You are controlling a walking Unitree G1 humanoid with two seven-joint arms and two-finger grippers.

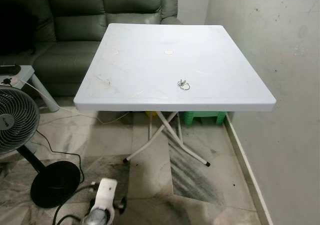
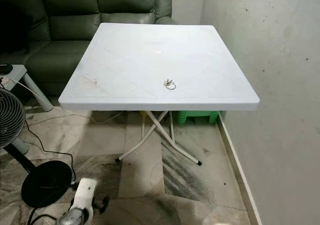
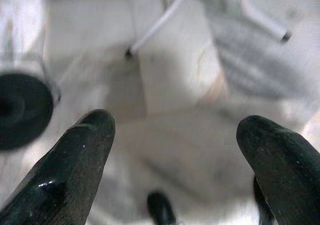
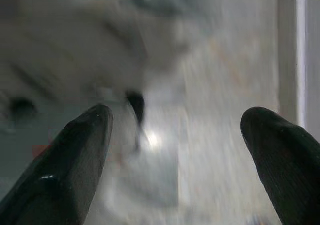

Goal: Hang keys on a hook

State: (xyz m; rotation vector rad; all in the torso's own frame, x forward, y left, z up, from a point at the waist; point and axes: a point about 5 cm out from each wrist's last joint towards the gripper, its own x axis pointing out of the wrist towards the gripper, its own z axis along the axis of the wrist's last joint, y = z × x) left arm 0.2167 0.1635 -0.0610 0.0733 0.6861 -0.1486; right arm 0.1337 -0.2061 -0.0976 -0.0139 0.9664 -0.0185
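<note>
White tabletop [image 1: 130,70] carries the keys [image 1: 183,84] near its front edge; left gripper [image 3: 175,135] and right gripper [image 4: 175,135] both gape wide, empty.

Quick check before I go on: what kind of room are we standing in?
Most likely a home living room: a dark green leather sofa, a white folding table with the keys on it, a standing fan and a marble-tiled floor.

Your table [image 1: 150,70]: top bare around the keys [image 1: 183,84]; wall [image 1: 280,60] hard against its right edge, fan [image 1: 15,120] near its left front.
</note>
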